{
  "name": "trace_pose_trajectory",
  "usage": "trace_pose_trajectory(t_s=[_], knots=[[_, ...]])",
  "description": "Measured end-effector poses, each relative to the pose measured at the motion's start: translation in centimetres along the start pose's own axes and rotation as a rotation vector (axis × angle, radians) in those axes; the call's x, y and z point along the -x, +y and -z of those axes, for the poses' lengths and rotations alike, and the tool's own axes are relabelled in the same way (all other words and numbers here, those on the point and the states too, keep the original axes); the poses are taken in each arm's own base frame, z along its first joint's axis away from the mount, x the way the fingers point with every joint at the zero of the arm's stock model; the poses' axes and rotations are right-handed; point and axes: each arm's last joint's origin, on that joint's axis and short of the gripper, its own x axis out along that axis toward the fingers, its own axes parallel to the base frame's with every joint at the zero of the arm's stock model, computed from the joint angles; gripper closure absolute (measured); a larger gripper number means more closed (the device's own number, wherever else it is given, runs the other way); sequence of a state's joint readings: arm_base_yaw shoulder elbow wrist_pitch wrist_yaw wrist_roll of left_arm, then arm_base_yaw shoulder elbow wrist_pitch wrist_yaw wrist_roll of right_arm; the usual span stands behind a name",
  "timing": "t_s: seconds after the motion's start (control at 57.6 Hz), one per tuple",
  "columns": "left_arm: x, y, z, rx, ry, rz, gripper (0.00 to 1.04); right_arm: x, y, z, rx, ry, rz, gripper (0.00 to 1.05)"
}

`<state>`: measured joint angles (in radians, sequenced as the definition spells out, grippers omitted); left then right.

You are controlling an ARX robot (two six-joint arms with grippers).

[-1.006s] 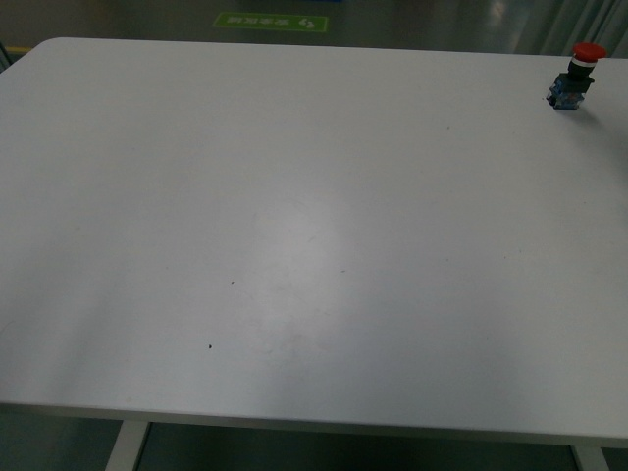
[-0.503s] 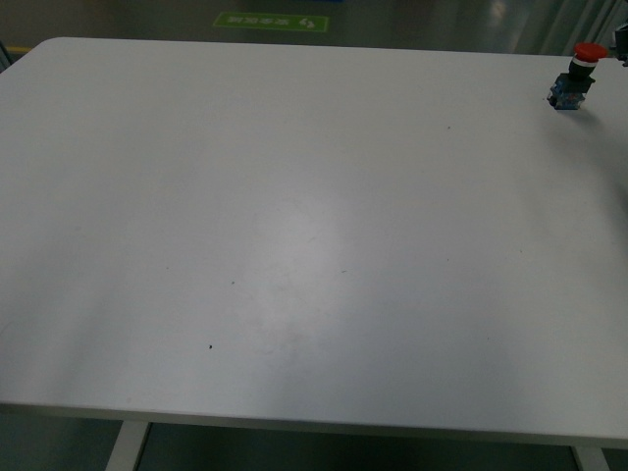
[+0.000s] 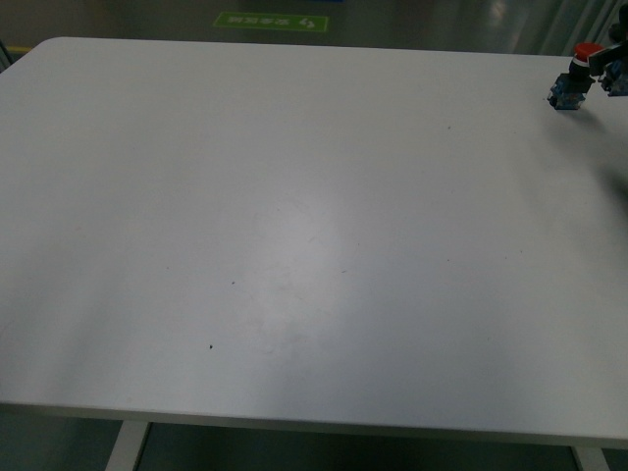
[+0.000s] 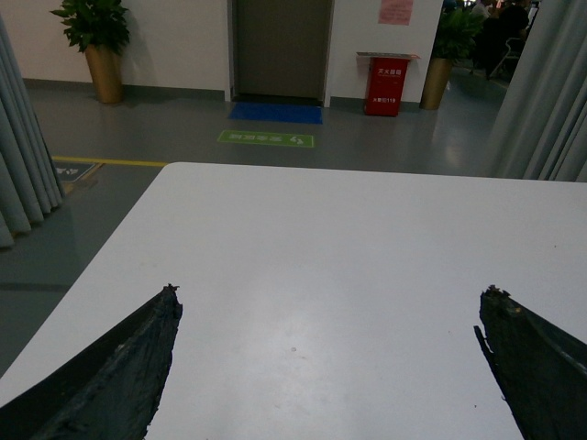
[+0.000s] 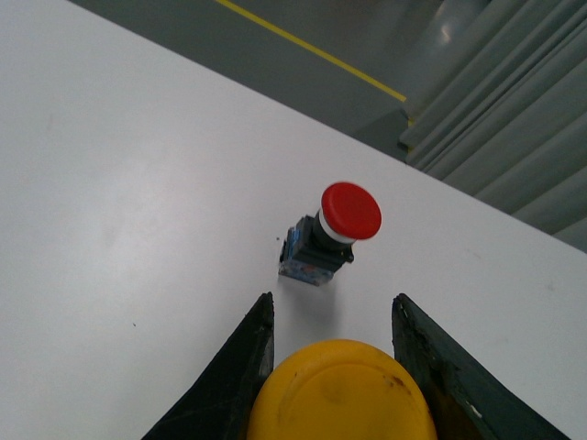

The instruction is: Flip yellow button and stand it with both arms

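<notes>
Right end effector (image 5: 332, 307) arrived; wrist shows yellow button (image 5: 341, 390)

The yellow button (image 5: 341, 394) shows its round cap at the bottom middle. The right gripper (image 5: 333, 299) pinches it between two dark fingers.

In the right wrist view, the yellow button (image 5: 341, 392) is clamped between the fingers (image 5: 229, 385) of the right tool (image 5: 333, 307). Only part of its cap shows. The picture's lower edge cuts the cap off, and the collar and block are hidden. In the front view that tool is a dark sliver at the right edge, just beside the red button (image 3: 577, 74), and what it carries there is too small to tell. The left tool (image 4: 330, 291) has its spread fingers (image 4: 105, 380) running off the lower edge of its own view.
</notes>
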<state>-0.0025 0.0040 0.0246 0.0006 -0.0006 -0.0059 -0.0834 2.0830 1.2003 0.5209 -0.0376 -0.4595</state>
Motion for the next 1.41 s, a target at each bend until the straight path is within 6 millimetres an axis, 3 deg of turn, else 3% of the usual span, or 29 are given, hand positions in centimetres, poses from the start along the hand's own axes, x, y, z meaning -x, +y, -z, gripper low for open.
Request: trace_pose_trajectory(t_s=[0.33, 0.607, 1.405], knots=[[0.0, 0.0, 0.0, 0.000, 0.000, 0.000, 0.07, -1.5, -1.3, 2.4, -0.014, 0.052, 0.034, 0.72], [0.0, 0.0, 0.0, 0.000, 0.000, 0.000, 0.07, -2.6, -0.7, 3.9, -0.012, 0.080, 0.022, 0.72], [0.0, 0.0, 0.0, 0.000, 0.000, 0.000, 0.07, -5.0, -0.3, 5.3, -0.015, 0.104, 0.015, 0.72]])
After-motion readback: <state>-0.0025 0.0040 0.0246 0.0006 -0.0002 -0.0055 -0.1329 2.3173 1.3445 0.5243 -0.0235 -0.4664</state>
